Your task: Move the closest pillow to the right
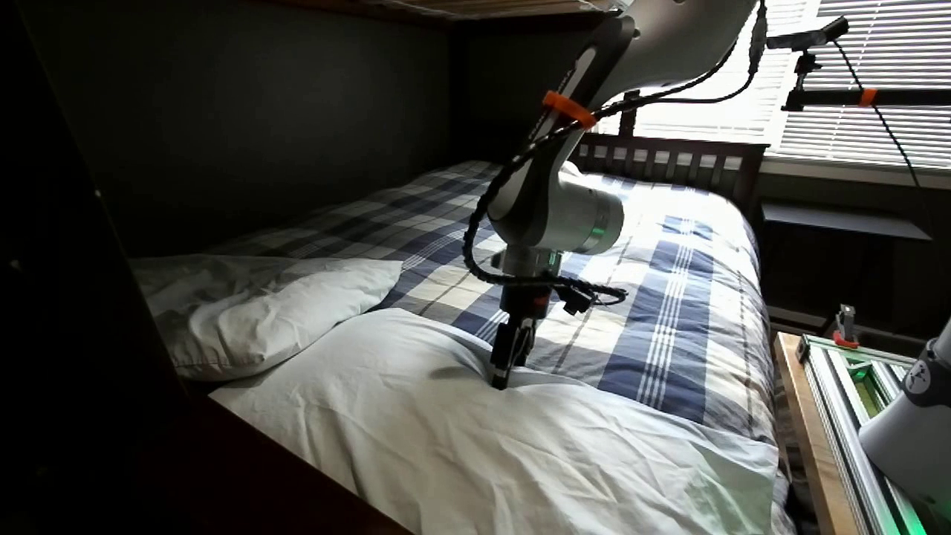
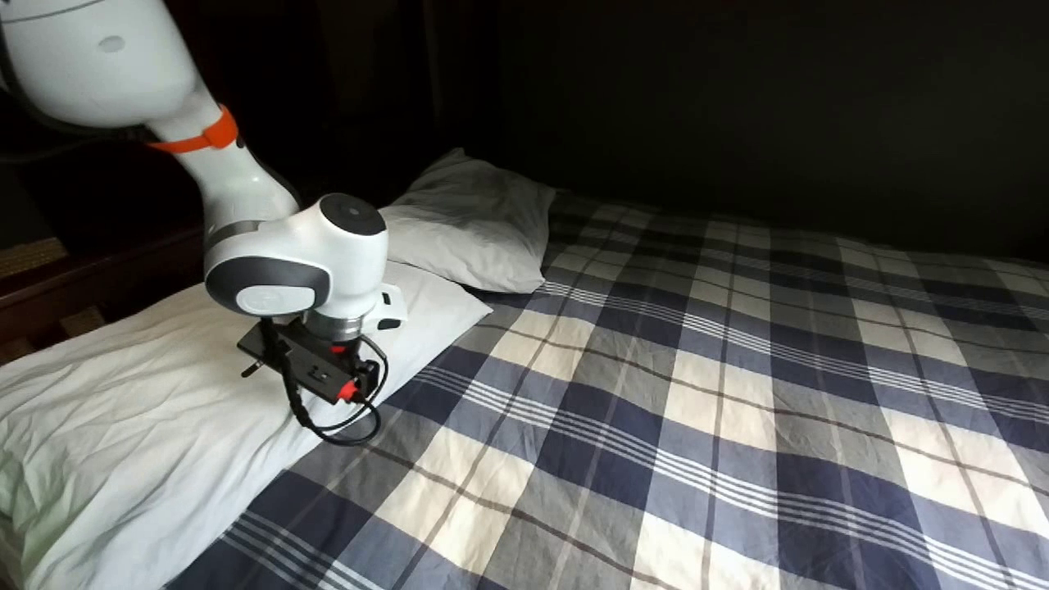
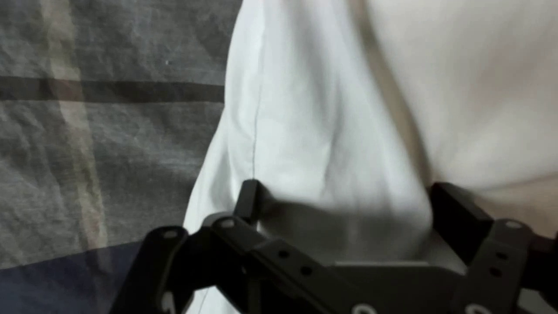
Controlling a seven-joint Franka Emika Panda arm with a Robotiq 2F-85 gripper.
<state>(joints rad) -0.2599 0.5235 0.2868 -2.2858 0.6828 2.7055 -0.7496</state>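
At the left in an exterior view, a farther pillow (image 1: 275, 312) is seen, white and wrinkled, laid on the plaid bedspread (image 1: 669, 334) in partial shade. To its right, just beside it, the nearer pillow (image 1: 446, 438) (the task item) is found: white, laid across the near end, its long edge run along the plaid. The two appear to touch. Many creases are noted in the nearer cover, and a greenish tint is seen toward its right end.

The claw (image 3: 346, 189) is pointed downward at the nearer pillow's long edge, its tips pressed into the fabric. In the wrist view the fingers (image 3: 248, 198) are spread well apart, one set close to the edge seam, the other sunk beside a deep crease; white cloth is bunched between them. Left of that seam, grey and navy plaid is shown.

Above, the arm (image 1: 550, 186) is bent over the bedspread, with an orange strap (image 1: 568, 110) fastened around it and a black cable (image 1: 475, 230) looped alongside. In an exterior view, a black camera unit (image 2: 315, 373) is seen mounted above the claw.

Farther right, a slatted board (image 1: 743, 174) is backlit by window blinds (image 1: 877, 126). At far right, a dark device (image 1: 810, 36) is carried on a bar (image 1: 906, 97); below, a metal frame (image 1: 832, 401) is set on a wood-edged counter (image 1: 821, 446), and the white arm base (image 1: 906, 446) is partly cut off by the edge of view.
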